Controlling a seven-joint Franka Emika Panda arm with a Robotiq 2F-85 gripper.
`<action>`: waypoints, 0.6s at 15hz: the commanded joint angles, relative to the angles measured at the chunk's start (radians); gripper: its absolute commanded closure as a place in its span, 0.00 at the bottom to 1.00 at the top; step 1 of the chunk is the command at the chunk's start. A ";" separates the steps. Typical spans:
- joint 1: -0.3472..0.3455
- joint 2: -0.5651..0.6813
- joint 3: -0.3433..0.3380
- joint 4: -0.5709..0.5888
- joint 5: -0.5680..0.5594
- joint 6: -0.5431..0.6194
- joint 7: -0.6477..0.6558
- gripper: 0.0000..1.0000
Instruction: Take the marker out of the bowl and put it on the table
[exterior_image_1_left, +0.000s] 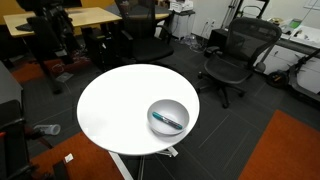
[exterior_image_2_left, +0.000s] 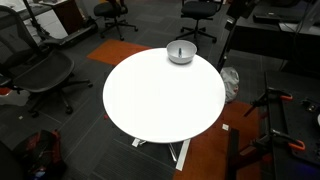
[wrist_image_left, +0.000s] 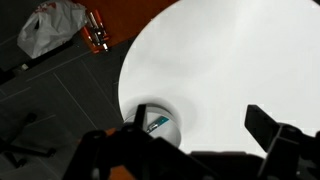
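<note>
The white bowl (exterior_image_1_left: 168, 117) stands near the edge of the round white table (exterior_image_1_left: 120, 105). It shows in both exterior views, small at the table's far edge in one (exterior_image_2_left: 181, 52). The teal-blue marker (exterior_image_1_left: 168, 121) lies inside the bowl. In the wrist view the bowl (wrist_image_left: 168, 132) sits at the lower left, partly hidden by my left finger, with the marker (wrist_image_left: 157, 123) showing inside. My gripper (wrist_image_left: 200, 128) is open and empty above the table, its left finger to the side of the bowl. Both exterior views show the gripper.
Black office chairs (exterior_image_1_left: 232, 55) and a wooden desk (exterior_image_1_left: 60, 20) stand around the table. More chairs (exterior_image_2_left: 35, 70) show in an exterior view. A white plastic bag (wrist_image_left: 55, 25) lies on the dark floor beside orange carpet (wrist_image_left: 140, 15).
</note>
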 joint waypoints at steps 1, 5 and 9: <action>-0.027 0.158 -0.016 0.125 -0.036 0.040 0.122 0.00; -0.031 0.298 -0.052 0.241 -0.070 0.070 0.261 0.00; -0.007 0.424 -0.115 0.354 -0.093 0.066 0.377 0.00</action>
